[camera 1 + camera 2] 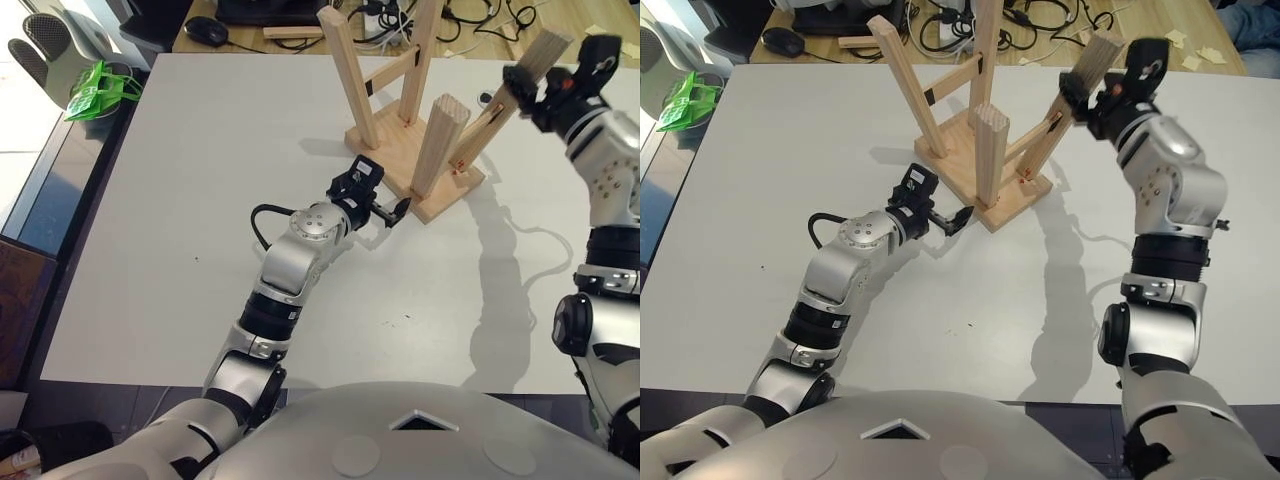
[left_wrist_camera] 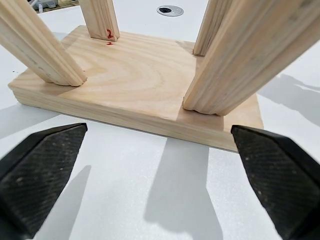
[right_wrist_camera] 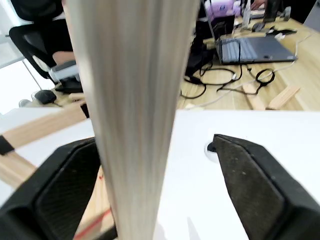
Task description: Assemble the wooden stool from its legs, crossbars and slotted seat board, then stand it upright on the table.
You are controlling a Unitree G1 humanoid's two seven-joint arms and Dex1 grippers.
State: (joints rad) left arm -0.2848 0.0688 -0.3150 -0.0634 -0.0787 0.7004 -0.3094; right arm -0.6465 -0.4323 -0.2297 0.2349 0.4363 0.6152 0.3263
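Upside-down stool (image 1: 440,140) on the white bench (image 1: 200,200). Its seat board (image 2: 140,85) lies flat, the legs (image 1: 355,80) point upward, and a crossbar (image 1: 395,72) joins two of them. The left pincer (image 1: 392,212) sits low on the bench, released, with its fingers (image 2: 40,170) spread wide. The seat board's near edge lies just ahead of the fingertips, apart from them. The right pincer (image 1: 555,75) is raised at the top end of one slanted leg (image 1: 490,120), also released. That leg passes between its fingers (image 3: 250,190), close against one and with a gap to the other.
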